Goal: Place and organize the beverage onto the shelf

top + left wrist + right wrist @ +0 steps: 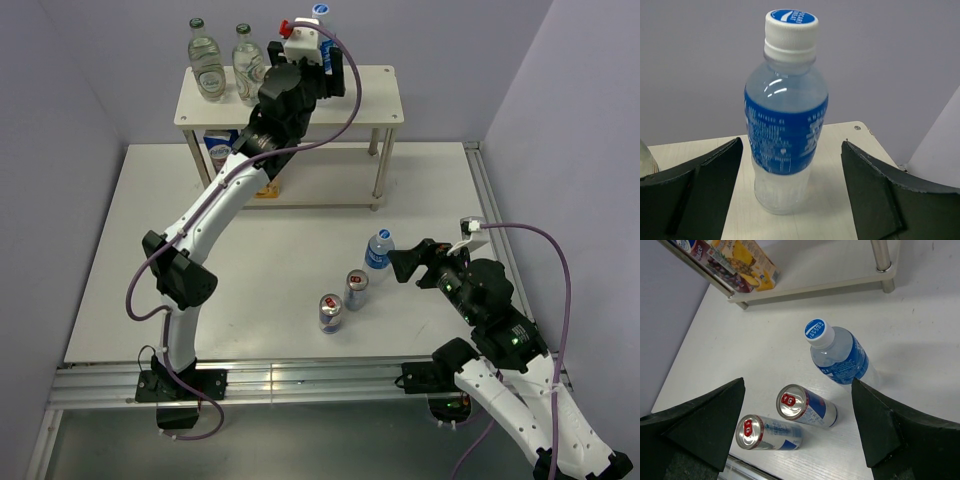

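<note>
We see the blue-labelled drink bottle (pixel 785 130) with its white cap standing upright on the top board of the cream-white shelf (pixel 372 96), to the right of two clear glass bottles (pixel 207 60) that stand side by side near the board's left end. The left fingers (pixel 710 185) flank this bottle, spread wide. We can see a strip of bare board between each finger and the bottle, so they grip nothing.

On the shelf's lower board we make out a blue-and-white carton (pixel 220 148) and, beside it, a yellow carton (pixel 747 260) printed with fruit.

In front of the shelf, a second blue-labelled bottle (pixel 842 360) stands on the white worktop (pixel 300 240), well apart from the rack. Just beside it are two silver-and-blue drink cans (pixel 807 407), upright and close together, their red-tabbed tops showing. The right fingers (pixel 875 425) hover above this group, parted widely with nothing between them. We see the bottle nearer one finger and the cans nearer the other.
</note>
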